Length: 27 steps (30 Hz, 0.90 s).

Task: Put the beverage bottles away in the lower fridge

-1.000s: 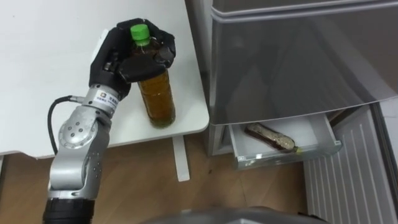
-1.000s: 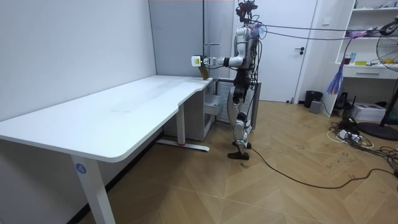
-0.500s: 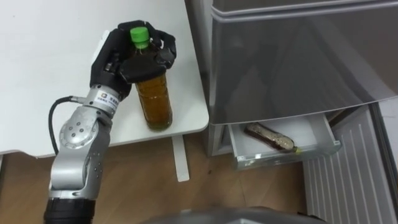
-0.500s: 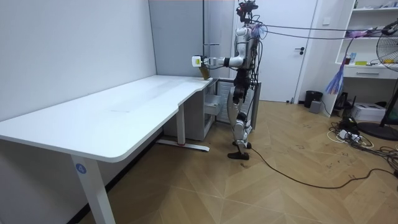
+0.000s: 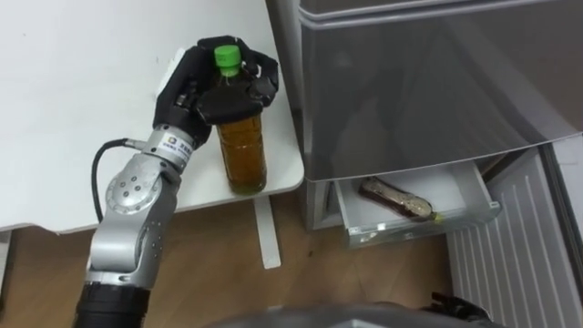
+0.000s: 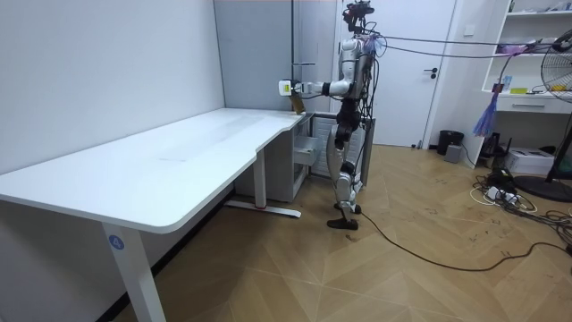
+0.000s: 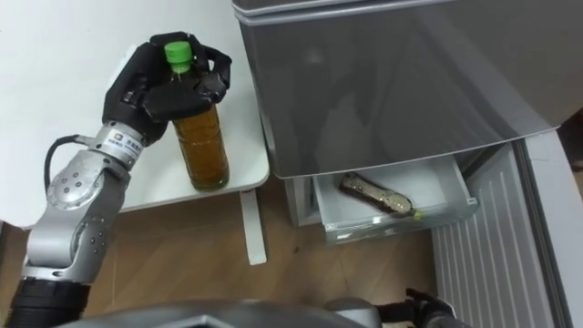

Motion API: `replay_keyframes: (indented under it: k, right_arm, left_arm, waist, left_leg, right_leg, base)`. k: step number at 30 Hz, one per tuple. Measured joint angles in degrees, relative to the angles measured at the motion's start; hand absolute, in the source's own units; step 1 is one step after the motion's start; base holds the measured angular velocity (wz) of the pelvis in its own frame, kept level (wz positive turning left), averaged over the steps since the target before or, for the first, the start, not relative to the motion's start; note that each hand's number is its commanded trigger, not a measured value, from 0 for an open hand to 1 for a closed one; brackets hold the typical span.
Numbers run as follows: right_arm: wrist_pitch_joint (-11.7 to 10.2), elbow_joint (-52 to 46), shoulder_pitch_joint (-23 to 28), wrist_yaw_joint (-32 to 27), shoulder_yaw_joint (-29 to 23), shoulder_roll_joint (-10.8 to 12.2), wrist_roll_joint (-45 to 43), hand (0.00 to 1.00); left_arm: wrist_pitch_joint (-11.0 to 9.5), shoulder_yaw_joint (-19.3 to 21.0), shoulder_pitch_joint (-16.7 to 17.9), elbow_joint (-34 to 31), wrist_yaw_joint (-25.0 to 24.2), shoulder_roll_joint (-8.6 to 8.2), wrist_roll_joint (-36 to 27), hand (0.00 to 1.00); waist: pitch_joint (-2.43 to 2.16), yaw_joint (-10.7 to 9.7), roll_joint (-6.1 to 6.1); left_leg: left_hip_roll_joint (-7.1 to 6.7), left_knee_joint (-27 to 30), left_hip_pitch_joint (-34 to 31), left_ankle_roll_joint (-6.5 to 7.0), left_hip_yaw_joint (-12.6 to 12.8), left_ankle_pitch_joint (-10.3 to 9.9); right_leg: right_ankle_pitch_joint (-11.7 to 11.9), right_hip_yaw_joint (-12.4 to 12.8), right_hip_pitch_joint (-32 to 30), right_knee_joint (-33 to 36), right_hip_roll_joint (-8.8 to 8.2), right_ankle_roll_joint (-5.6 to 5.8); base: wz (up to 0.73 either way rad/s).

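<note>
My left hand [image 5: 205,89] [image 7: 155,87] is shut on a tea bottle [image 5: 242,137] [image 7: 200,132] with a green cap, gripping it near the neck. The bottle hangs upright just above the right corner of the white table [image 5: 82,109], close to the grey fridge [image 5: 428,82]. Below the fridge's front, the lower drawer [image 5: 414,208] [image 7: 393,202] stands pulled out, and another drink bottle [image 5: 393,200] lies on its side in it. In the room view I stand beside the table's far end, in front of the fridge, left arm [image 6: 313,88] stretched toward the table.
The table's right edge [image 5: 296,137] sits only a narrow gap from the fridge wall. A white table leg [image 5: 264,232] stands on the wood floor below. A ribbed white panel [image 5: 519,246] lies right of the drawer.
My left hand has carried the bottle a little to the right, toward the fridge. The drawer and the bottle in it are unchanged.
</note>
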Motion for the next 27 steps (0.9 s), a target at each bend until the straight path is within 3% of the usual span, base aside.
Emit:
replay_keyframes:
  k: [4,9,13,19,27]
  right_arm:
    - [0.02,-4.68,0.04,0.02,1.92,-0.16,-3.31,0.0]
    - [-0.83,-7.97,-0.93,1.86,3.82,2.55,-3.84,0.0]
    - [-0.94,-9.73,-1.1,5.87,5.79,4.29,-3.96,0.0]
    - [-0.99,-13.83,-1.08,10.15,6.08,4.79,-4.59,0.0]
    - [-1.25,-18.72,-0.48,12.67,6.16,5.82,-6.63,0.0]
  left_arm:
    - [0.0,-0.86,-0.79,0.01,0.36,-0.04,-0.1,1.0]
    - [0.02,-2.08,-0.73,0.02,0.01,-0.29,-0.7,1.0]
    - [0.02,-2.92,-0.71,0.02,-0.22,-1.63,-0.88,1.0]
    - [0.01,-3.71,-0.98,-0.03,-0.24,-2.39,-0.64,1.0]
    - [0.01,-4.62,-0.99,-2.54,-0.4,-2.45,-0.5,1.0]
  waist:
    - [-0.04,1.13,0.0]
    - [-0.06,1.1,-0.09]
    - [-0.1,1.79,-0.3]
    - [-0.59,1.94,-1.39]
    - [-0.53,1.97,-1.38]
  left_leg:
    - [0.08,0.55,-0.5,0.0,-0.02,0.01]
    - [0.1,0.63,-0.37,0.0,-0.1,0.01]
    - [0.03,0.5,-0.39,0.02,0.06,0.02]
    - [0.05,0.54,-0.42,0.02,0.03,0.01]
    - [0.05,0.6,-0.73,0.02,0.01,0.0]
  right_leg:
    - [0.01,-0.01,-0.83,0.68,-0.02,-0.02]
    - [0.01,0.12,-0.52,0.64,-0.02,-0.02]
    - [0.01,0.57,-0.79,0.65,-0.02,-0.02]
    - [0.01,0.56,-0.83,0.66,-0.02,-0.02]
    - [0.01,0.61,-1.04,0.63,-0.04,-0.02]
  base:
    - [0.0]
    - [0.01]
    - [-0.04]
    - [0.0]
    - [0.0]
